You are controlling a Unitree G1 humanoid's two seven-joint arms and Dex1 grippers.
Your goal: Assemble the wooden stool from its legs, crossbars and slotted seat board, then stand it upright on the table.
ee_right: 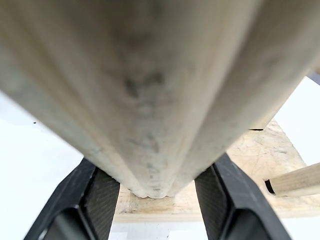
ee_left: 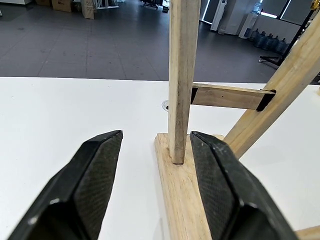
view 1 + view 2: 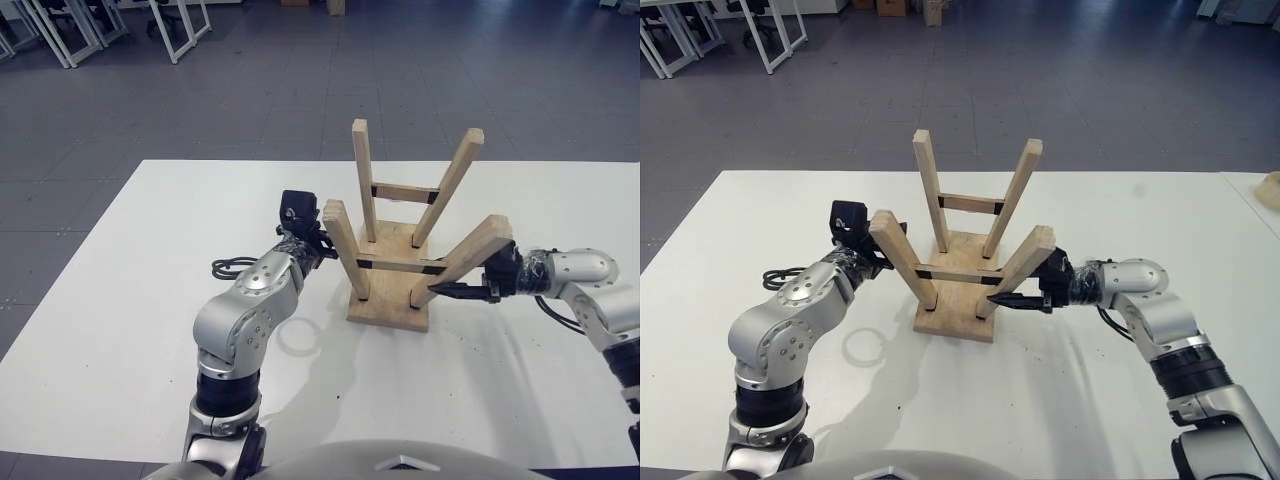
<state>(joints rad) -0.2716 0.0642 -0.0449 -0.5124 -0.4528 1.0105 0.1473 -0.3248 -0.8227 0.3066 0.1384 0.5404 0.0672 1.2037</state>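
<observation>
The white table spans the middle of the frame. At centre the stool stands upside down, its seat flat on the table and its crossbars fitted. Left of centre, the left hand is released, with the far-left leg ahead of its spread fingers. At right, the right hand is closed low on the leaning near-right leg.

Silver rounded arms, coiled black cable, black cross-hatched fingers
</observation>
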